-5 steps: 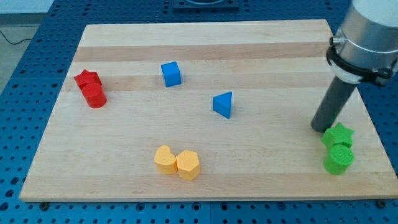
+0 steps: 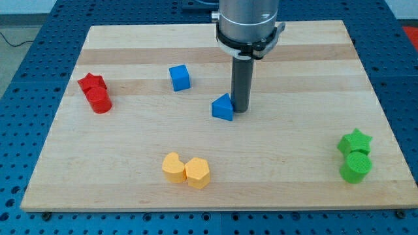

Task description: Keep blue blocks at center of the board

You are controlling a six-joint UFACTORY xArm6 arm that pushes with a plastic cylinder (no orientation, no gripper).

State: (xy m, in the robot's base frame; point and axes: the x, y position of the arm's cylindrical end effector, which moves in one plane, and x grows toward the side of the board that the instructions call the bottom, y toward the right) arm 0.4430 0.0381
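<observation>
My tip stands on the table near its middle, touching or all but touching the right side of the blue triangular block. The arm carries no pincer, only the straight dark rod, so there are no jaws to be apart or together. The blue triangular block lies just to the view's left of the tip, close to the board's centre. The blue cube sits further toward the view's upper left, well apart from the tip and from the triangular block.

At the view's left edge a red star block touches a red cylinder. Near the view's bottom a yellow rounded block touches a yellow hexagonal block. At the view's right a green star block adjoins a green cylinder.
</observation>
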